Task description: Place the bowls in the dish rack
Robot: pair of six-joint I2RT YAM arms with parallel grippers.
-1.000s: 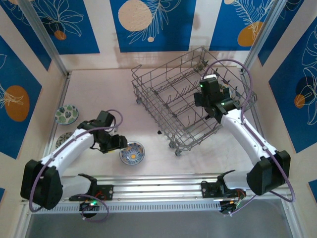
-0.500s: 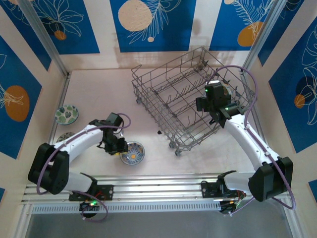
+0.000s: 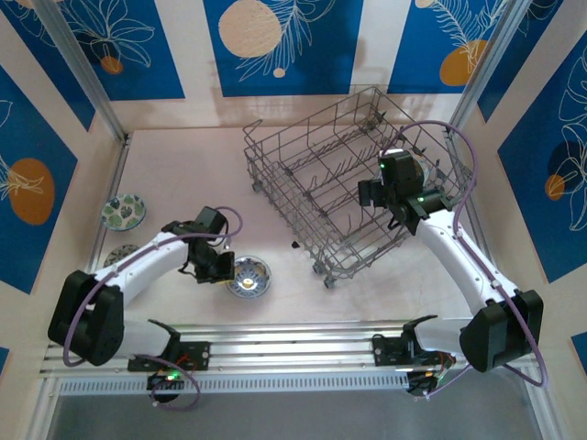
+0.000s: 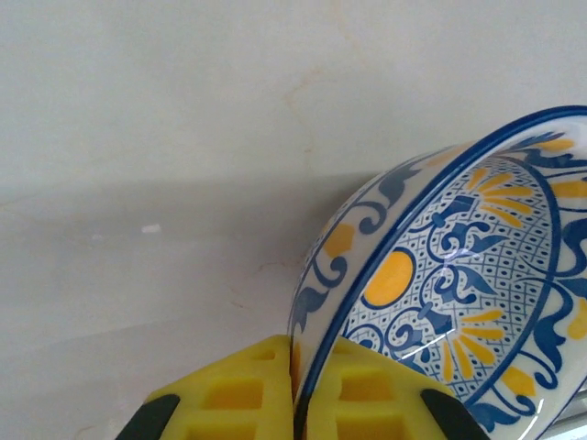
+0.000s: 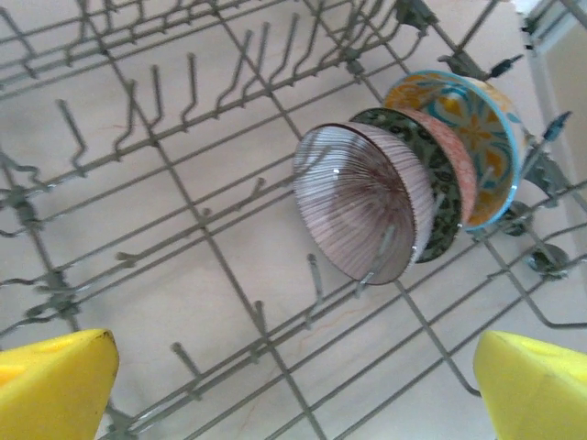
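A blue, yellow and white patterned bowl (image 3: pixel 249 277) sits on the table in front of the dish rack (image 3: pixel 353 252). My left gripper (image 3: pixel 225 269) is shut on its left rim. In the left wrist view the yellow pads (image 4: pixel 234 394) pinch the wall of the bowl (image 4: pixel 459 275), one inside and one outside. My right gripper (image 3: pixel 374 196) hangs open over the rack's right part. Below the right gripper (image 5: pixel 293 390) three bowls stand on edge between tines: a pinkish-grey ribbed one (image 5: pixel 362 202), a green one (image 5: pixel 438 197) and an orange-yellow-blue one (image 5: pixel 477 128).
A green-white bowl (image 3: pixel 123 212) lies at the table's left edge. Another bowl (image 3: pixel 115 258) sits just below it, partly under my left arm. The rack stands askew at centre right. An aluminium rail (image 3: pixel 293 339) runs along the near edge.
My left gripper's jaws have closed on the patterned bowl's rim, and the bowl has shifted slightly. My right gripper has moved only slightly over the rack, still open.
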